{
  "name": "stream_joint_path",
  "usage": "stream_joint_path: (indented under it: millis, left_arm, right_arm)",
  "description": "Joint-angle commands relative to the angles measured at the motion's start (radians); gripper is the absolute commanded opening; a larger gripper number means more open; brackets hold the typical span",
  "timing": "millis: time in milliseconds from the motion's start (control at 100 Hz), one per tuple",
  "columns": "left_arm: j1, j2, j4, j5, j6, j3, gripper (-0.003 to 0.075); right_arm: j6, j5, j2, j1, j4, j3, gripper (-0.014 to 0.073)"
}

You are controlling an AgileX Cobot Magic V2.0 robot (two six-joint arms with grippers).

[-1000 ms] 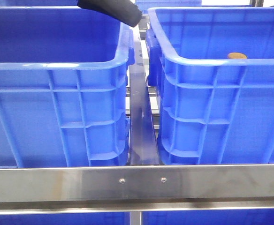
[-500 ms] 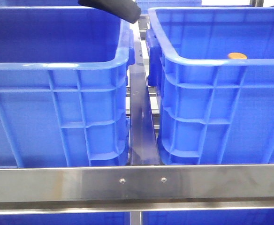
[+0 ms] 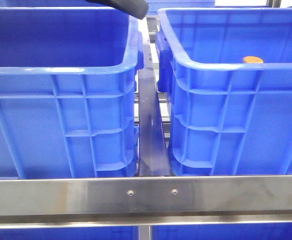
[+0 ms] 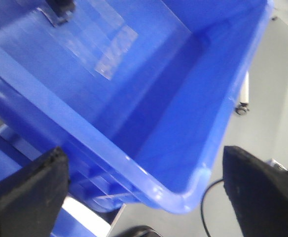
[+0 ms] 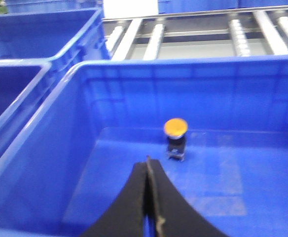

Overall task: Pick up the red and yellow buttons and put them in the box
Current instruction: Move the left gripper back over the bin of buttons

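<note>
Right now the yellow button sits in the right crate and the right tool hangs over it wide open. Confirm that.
Not quite. The yellow button does sit in the right crate, but the right tool above it is shut, fingers pressed together, as the right wrist view shows.

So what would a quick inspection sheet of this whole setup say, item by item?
Surface: steel frame rail in front; roller conveyor behind the crates.
Job's things: one orange-yellow button standing on the floor of the right blue crate; left blue crate shows a dark object inside in these views.
Clutter: a dark object by taped patches on the floor of the crate in the left wrist view.
Grippers: left gripper open above a crate corner, holding nothing; right gripper shut and empty, short of the button.
Cables: one dark cable outside that crate corner.
Surroundings: more blue crates farther back.
</note>
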Motion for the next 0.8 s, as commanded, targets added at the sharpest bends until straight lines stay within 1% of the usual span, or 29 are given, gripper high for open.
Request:
stream_joint_path:
  millis: [0,160,260,370,470,620,700,790]
  left_arm:
    - [0.020,-0.060,-0.048,-0.060,0.002,-0.040,0.0598]
    - [0.114,-0.070,-0.048,-0.063,-0.067,-0.063,0.0598]
    - [0.185,-0.070,-0.009,-0.065,-0.110,-0.063,0.0598]
    - [0.238,-0.070,0.135,-0.068,-0.232,-0.063,0.0598]
    - [0.264,-0.070,0.321,-0.068,-0.341,-0.063,0.0598]
    - [0.268,-0.056,0.587,-0.037,-0.603,-0.063,0.0598]
    - [0.268,-0.034,0.663,-0.002,-0.693,-0.063,0.0598]
    - [0.268,0.002,0.692,0.023,-0.734,-0.063,0.0598]
  right_arm:
    - [-0.008,-0.039,-0.009,0.004,0.028,0.003,-0.0067]
    - [-0.008,-0.042,-0.009,0.004,0.028,0.020,-0.0067]
    - [-0.008,-0.043,-0.009,0.004,0.028,0.020,-0.0067]
    - [-0.008,-0.043,-0.009,0.004,0.028,0.020,-0.0067]
    - [-0.008,-0.043,-0.009,0.004,0.028,0.020,-0.0067]
    - [-0.008,-0.043,-0.009,0.004,0.028,0.020,-0.0067]
    - [-0.008,-0.043,-0.009,0.004,0.028,0.020,-0.0067]
    - [-0.008,-0.043,-0.009,0.004,0.028,0.020,-0.0067]
